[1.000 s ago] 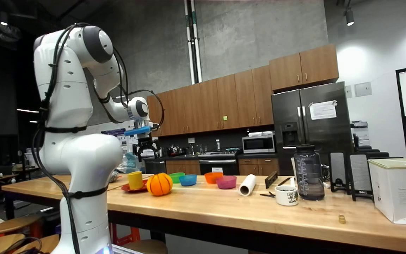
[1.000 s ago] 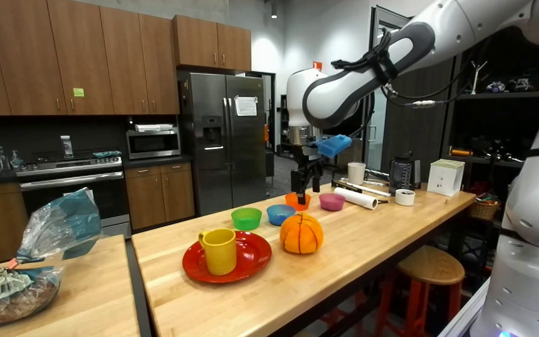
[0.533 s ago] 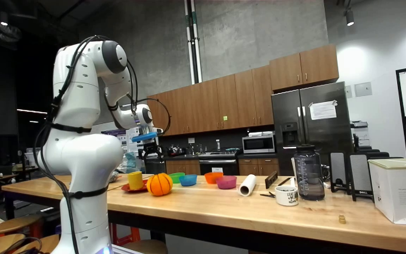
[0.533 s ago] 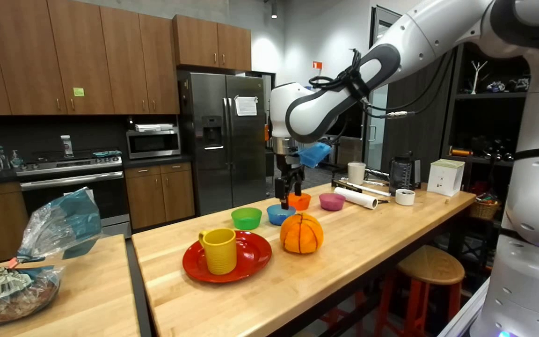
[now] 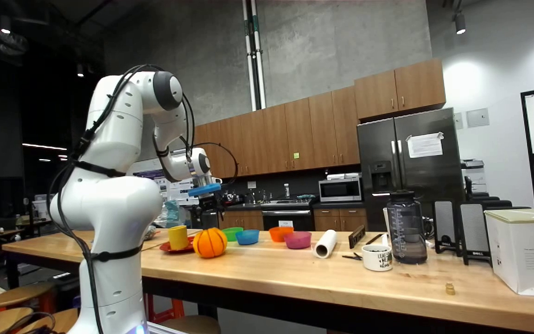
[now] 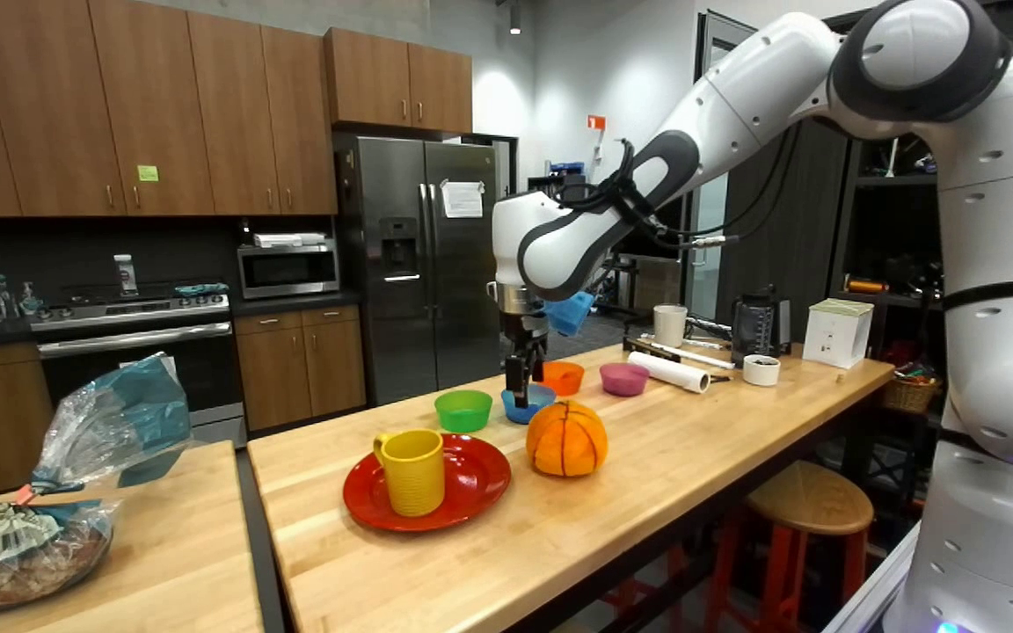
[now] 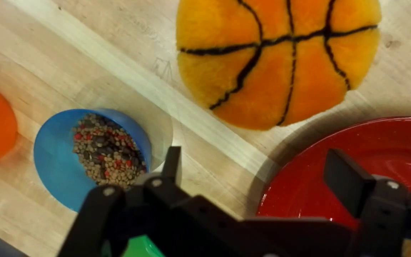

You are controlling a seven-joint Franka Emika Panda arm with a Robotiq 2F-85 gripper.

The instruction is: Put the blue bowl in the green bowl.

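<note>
The blue bowl (image 6: 540, 402) stands upright on the table and also shows in an exterior view (image 5: 247, 237). In the wrist view the blue bowl (image 7: 57, 159) holds small brown, dark and red bits. The green bowl (image 6: 463, 411) stands beside it, and also shows in an exterior view (image 5: 232, 234). In the wrist view only a sliver of the green bowl (image 7: 143, 248) shows behind the gripper. My gripper (image 7: 253, 157) is open, with nothing between its fingers. In an exterior view the gripper (image 6: 528, 391) is above the table and partly covers the blue bowl.
An orange plush basketball (image 6: 566, 438) and a red plate (image 6: 480, 479) with a yellow mug (image 6: 414, 475) stand nearby. An orange bowl (image 6: 561, 378), a pink bowl (image 6: 624, 379) and a white paper roll (image 6: 669, 372) are beyond the blue bowl.
My gripper has moved down and sideways, leftward in an exterior view from over the orange bowl to over the blue bowl. It stays open. The bowls have not moved.
</note>
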